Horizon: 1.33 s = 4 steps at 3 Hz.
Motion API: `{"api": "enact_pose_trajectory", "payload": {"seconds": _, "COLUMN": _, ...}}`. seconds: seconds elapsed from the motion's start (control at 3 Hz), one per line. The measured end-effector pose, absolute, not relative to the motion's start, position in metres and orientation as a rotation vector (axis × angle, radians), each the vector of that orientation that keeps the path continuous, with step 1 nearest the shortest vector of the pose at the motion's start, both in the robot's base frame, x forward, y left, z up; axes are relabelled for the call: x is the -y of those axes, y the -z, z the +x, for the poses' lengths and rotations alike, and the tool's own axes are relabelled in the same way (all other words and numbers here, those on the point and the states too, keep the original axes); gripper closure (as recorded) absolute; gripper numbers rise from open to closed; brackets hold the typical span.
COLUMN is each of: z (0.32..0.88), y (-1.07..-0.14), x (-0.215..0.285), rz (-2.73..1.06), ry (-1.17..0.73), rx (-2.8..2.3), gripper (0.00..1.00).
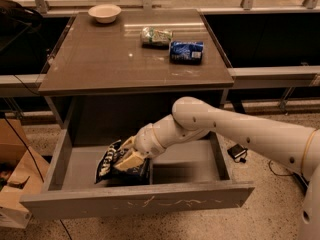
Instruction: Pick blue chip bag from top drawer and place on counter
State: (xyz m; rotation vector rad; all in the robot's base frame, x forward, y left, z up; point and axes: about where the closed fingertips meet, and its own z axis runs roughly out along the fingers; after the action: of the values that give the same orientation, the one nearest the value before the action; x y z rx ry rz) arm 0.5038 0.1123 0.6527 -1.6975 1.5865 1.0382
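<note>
The blue chip bag [106,165], dark navy with white lettering, is in the open top drawer [135,202], left of its middle. It is crumpled and tilted up off the grey drawer floor. My gripper [126,160] reaches into the drawer from the right and is shut on the bag's middle, with cream fingers [131,158] against it. My white arm [235,129] crosses over the drawer's right half. The grey-brown counter [115,59] sits above the drawer.
On the counter stand a white bowl [104,12] at the back left, a green-silver can [156,36] and a bright blue can [186,51] at the back right. A cardboard box [14,181] sits on the floor left of the drawer. A small black object [236,153] lies on the floor at the right.
</note>
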Motion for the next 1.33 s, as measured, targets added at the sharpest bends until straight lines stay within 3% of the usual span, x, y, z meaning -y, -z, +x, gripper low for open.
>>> {"api": "enact_pose_trajectory", "payload": {"seconds": 0.33, "z": 0.515, "y": -0.708, "x": -0.111, "rz": -1.724, "ry": -0.984, "rx": -1.514, "gripper": 1.00}}
{"api": "enact_pose_trajectory", "payload": {"seconds": 1.33, "z": 0.578, "y": -0.892, "x": -0.096, "rz": -1.802, "ry": -0.613, "rx": -1.283, "gripper": 1.00}}
